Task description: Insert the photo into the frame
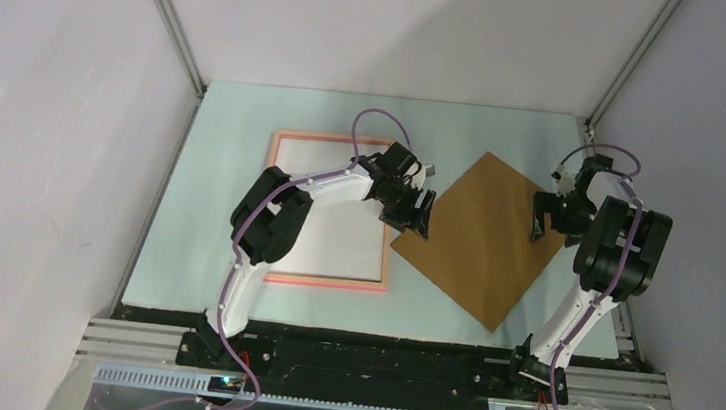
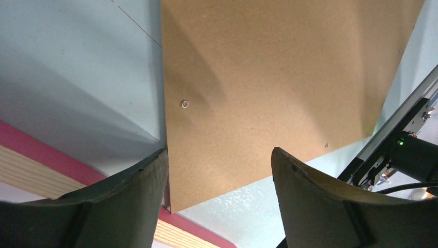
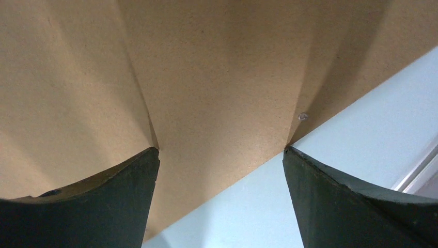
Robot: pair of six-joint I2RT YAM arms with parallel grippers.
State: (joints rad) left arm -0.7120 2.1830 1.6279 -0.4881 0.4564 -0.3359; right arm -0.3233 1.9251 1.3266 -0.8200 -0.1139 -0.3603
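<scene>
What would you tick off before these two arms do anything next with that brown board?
1. Jaws of the left arm open and empty: ok.
2. Jaws of the right arm open and empty: ok.
3. The brown board lies flat on the table: ok.
4. Board lined up with the frame: not ok; it sits turned, one corner at the frame's right edge.
5. The white sheet inside the frame is the photo: cannot tell.

White arm links (image 1: 242, 292), black joint housings (image 1: 272, 218), purple cables (image 1: 378, 115) along both arms; jaws dark, curved.
</scene>
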